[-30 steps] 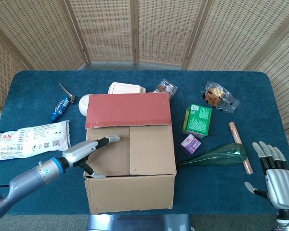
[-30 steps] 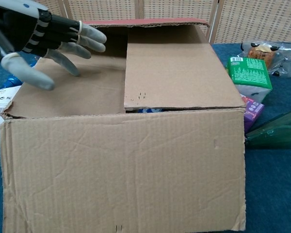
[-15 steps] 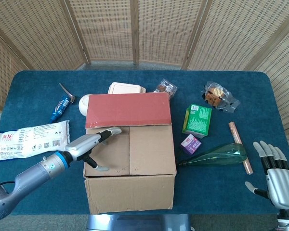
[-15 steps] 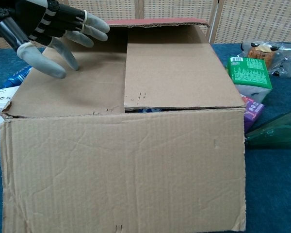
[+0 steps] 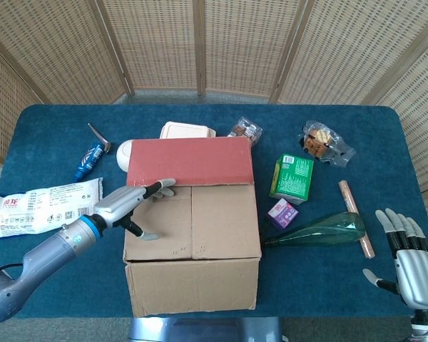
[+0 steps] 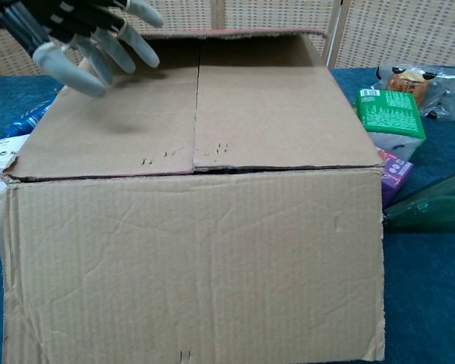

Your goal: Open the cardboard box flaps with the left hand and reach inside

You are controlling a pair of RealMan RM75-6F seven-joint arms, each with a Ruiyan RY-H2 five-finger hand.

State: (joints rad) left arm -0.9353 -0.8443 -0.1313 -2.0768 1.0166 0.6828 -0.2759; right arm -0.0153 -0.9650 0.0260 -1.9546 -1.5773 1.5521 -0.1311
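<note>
1. Lying at the far left edge of the head view, a white snack packet (image 5: 44,206) with printed text rests flat on the blue table (image 5: 50,135); above it, in the upper left, sits a blue tube (image 5: 90,160) with a small grey tool (image 5: 98,137) just beside it.
2. Reaching in from the lower left, the left hand (image 5: 132,205) hovers over the left inner flap (image 5: 160,221) of the cardboard box (image 5: 192,285), fingers spread apart and holding nothing; whether the fingertips touch the flap cannot be told. In the chest view this hand (image 6: 87,30) shows in the upper left corner, fingers splayed above the flap (image 6: 110,129).
3. Sitting at centre frame, the cardboard box has its two inner flaps lying flat and meeting along a seam, while the rear flap (image 5: 190,162), red on its visible face, leans forward over their rear ends. The right inner flap (image 5: 225,221) lies level with the left one.
4. Behind the box, a white round object (image 5: 123,154) and a pale lidded container (image 5: 187,130) are partly hidden by the red flap.
5. Right of the box lie a green carton (image 5: 292,178), a small purple box (image 5: 282,213), a green glass bottle (image 5: 317,229) on its side and a brown stick (image 5: 356,217); two clear snack bags (image 5: 327,144) and (image 5: 244,130) sit further up.
6. At the lower right corner, the right hand (image 5: 406,260) rests apart from everything, fingers extended and empty.
</note>
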